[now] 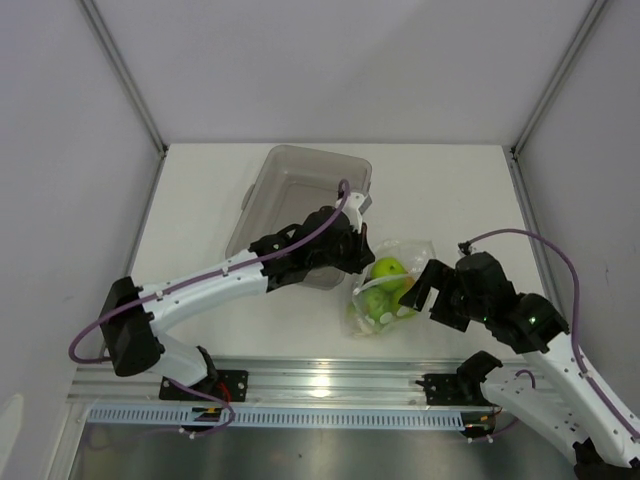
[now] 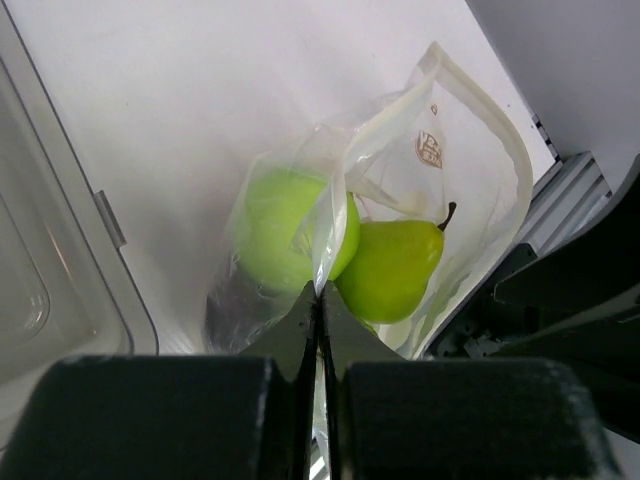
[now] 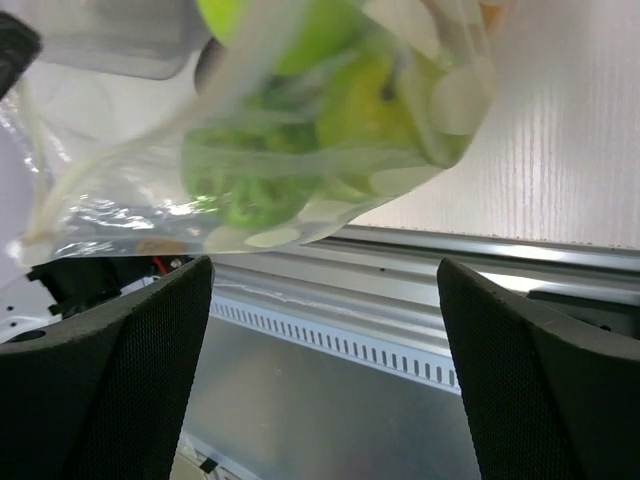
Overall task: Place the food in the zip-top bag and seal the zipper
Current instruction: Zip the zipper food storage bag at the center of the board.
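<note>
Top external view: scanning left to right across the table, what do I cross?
grey tray → left gripper, shut on the bag's film → zip-top bag holding green fruit → right gripper, open

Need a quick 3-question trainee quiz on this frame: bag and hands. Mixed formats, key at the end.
1. True or false: the left hand is shut on the zip-top bag.
2. The right hand is: A) open, B) shut on the bag, C) out of view.
3. Fill in: the stemmed green fruit inside the bag is a ____.
Key: 1 true; 2 A; 3 pear.
</note>
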